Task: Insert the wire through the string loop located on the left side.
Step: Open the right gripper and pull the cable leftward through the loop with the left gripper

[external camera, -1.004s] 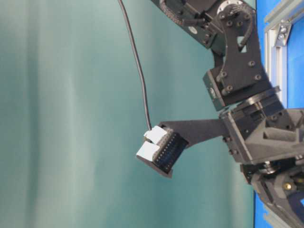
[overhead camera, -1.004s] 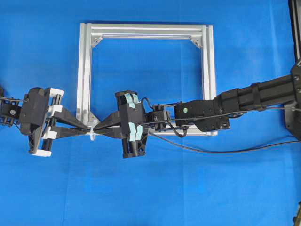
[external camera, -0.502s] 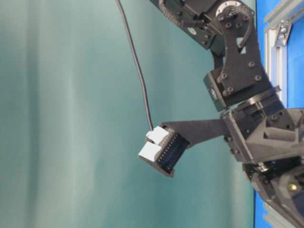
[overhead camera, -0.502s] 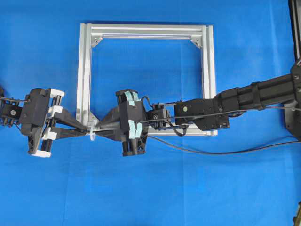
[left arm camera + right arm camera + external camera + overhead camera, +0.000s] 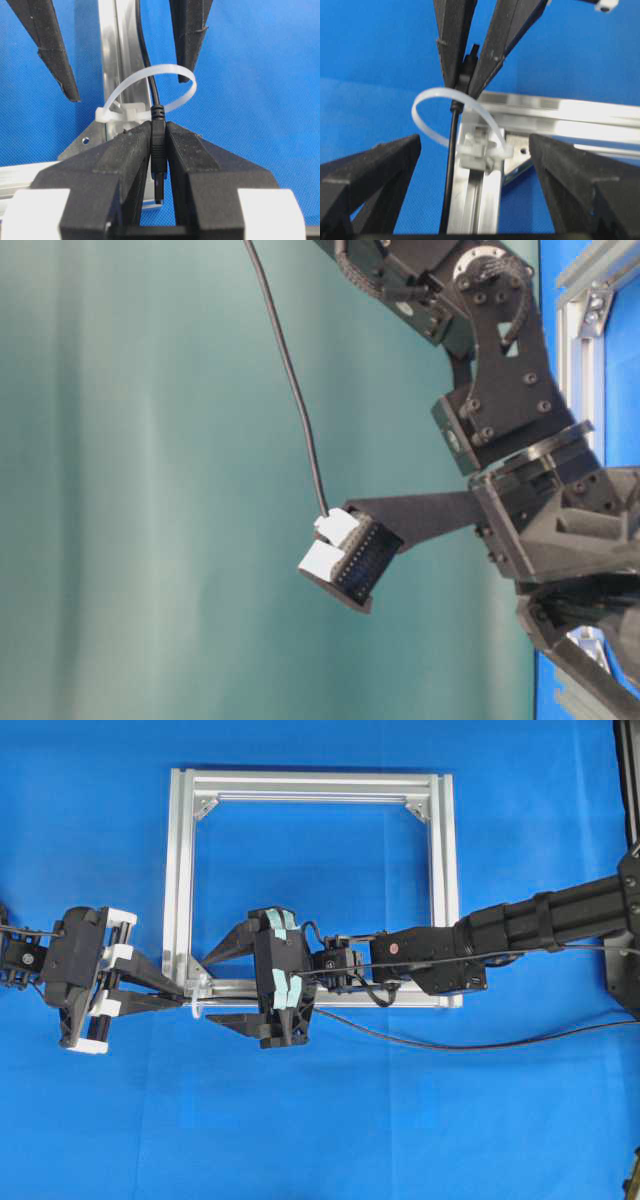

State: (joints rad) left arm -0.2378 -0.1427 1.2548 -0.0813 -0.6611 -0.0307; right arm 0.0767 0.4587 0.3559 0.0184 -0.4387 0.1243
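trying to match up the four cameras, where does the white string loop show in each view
Overhead: string loop, tiny, at the frame's lower left corner, between the two pincers.
Table-level: not in it.
Left wrist: middle of the picture, arching over the wire just beyond the shut left pincer.
Right wrist: centre left, around the wire.
Shared landmark: the silver frame's corner bracket beside the loop, also in the right wrist view.

Blue tabletop (image 5: 400, 1120) w/ silver alu frame (image 5: 180, 870) flat on it, wire (image 5: 480, 1044) alongside.
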